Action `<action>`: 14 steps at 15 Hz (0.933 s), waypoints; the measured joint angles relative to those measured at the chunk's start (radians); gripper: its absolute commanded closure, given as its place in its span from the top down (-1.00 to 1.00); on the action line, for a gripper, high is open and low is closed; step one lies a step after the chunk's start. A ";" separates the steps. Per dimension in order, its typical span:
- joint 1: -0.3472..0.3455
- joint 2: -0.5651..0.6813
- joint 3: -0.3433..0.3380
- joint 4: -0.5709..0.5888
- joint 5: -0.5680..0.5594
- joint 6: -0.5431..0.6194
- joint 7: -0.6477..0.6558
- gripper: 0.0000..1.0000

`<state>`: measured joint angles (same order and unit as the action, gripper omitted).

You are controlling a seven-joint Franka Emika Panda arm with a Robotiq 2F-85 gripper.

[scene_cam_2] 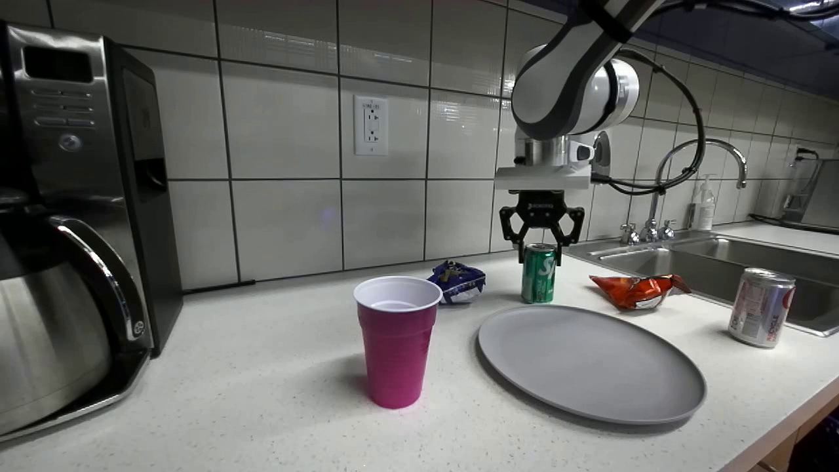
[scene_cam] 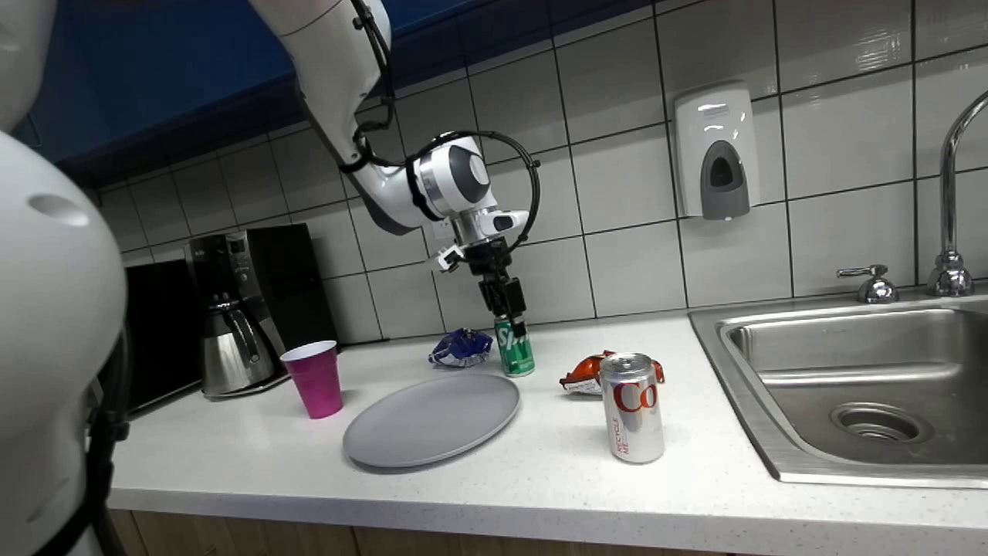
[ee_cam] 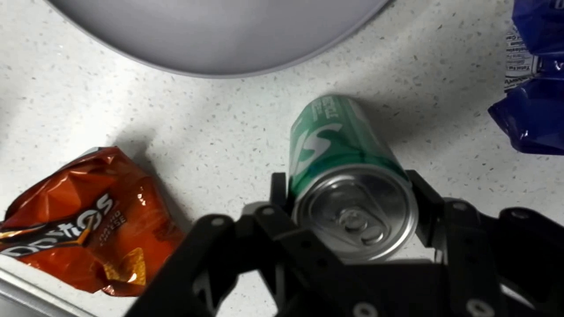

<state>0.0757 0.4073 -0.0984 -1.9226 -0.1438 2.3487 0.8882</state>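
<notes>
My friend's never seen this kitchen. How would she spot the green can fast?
On the white counter, find the round gray plate. Look from there toward the tiled wall: the Sprite can stands upright, black robot fingers on either side of its top. It's green with white letters, unlike the blue snack bag, orange Doritos bag and silver Coke can.

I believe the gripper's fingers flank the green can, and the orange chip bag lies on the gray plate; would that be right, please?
Not quite: the wrist view shows the orange chip bag on the counter, apart from the gray plate. The fingers of the gripper do flank the green can.
</notes>
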 measured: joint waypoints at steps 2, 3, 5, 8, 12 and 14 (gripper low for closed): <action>0.000 0.000 0.000 0.000 0.000 0.003 0.000 -0.23; 0.000 0.000 0.000 0.000 0.000 0.003 0.000 -0.23; 0.000 0.000 0.000 -0.001 0.000 0.003 0.000 -0.23; 0.001 -0.002 0.000 -0.003 0.000 0.006 0.000 -0.23; 0.012 -0.018 0.000 -0.016 -0.002 0.017 0.000 -0.23; 0.022 -0.035 0.000 -0.028 -0.003 0.024 0.000 -0.23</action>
<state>0.0974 0.3727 -0.0988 -1.9506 -0.1464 2.3728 0.8884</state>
